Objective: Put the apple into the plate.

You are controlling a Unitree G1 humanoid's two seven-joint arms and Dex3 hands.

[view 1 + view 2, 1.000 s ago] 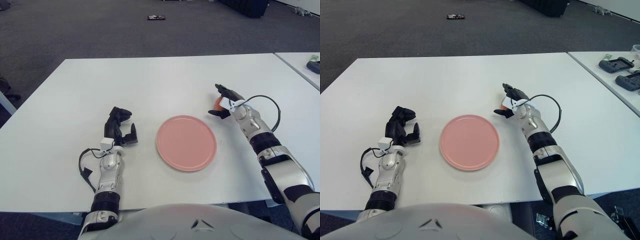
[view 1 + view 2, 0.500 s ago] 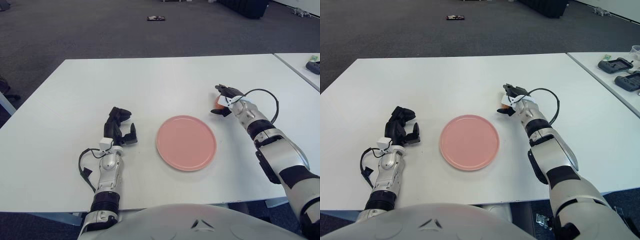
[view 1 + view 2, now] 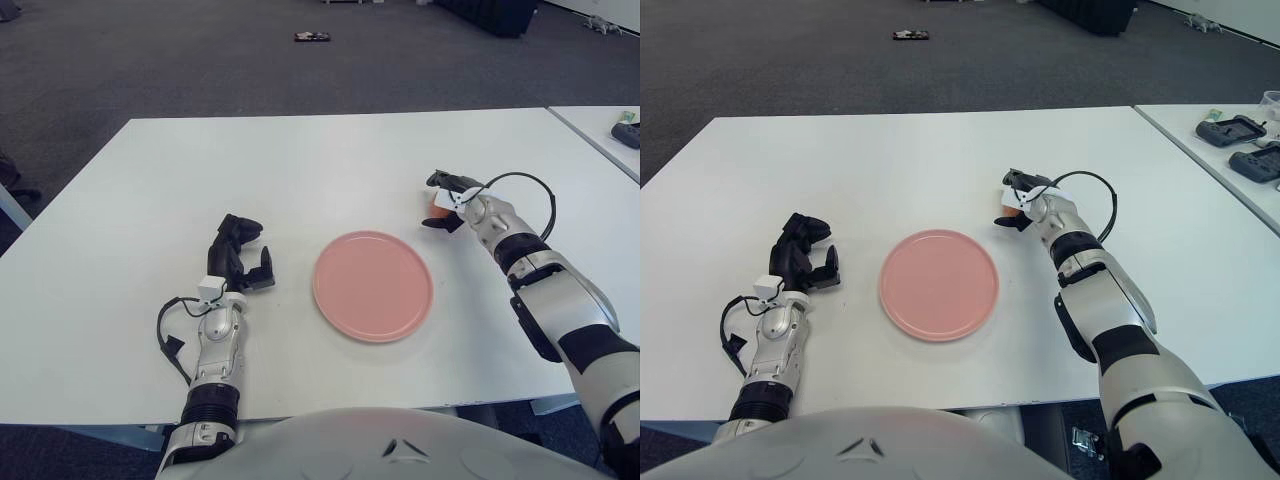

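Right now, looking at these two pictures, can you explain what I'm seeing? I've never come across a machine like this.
This is a humanoid robot seen through its own head camera, looking down. The two pictures are its left and right eyes, so they show the same scene. In front stands a white table with a pink plate on it, nothing in it yet. The right hand is closing around an orange-red apple, to the right of the plate and a little farther back. The left hand rests idle on the table, left of the plate, holding nothing.
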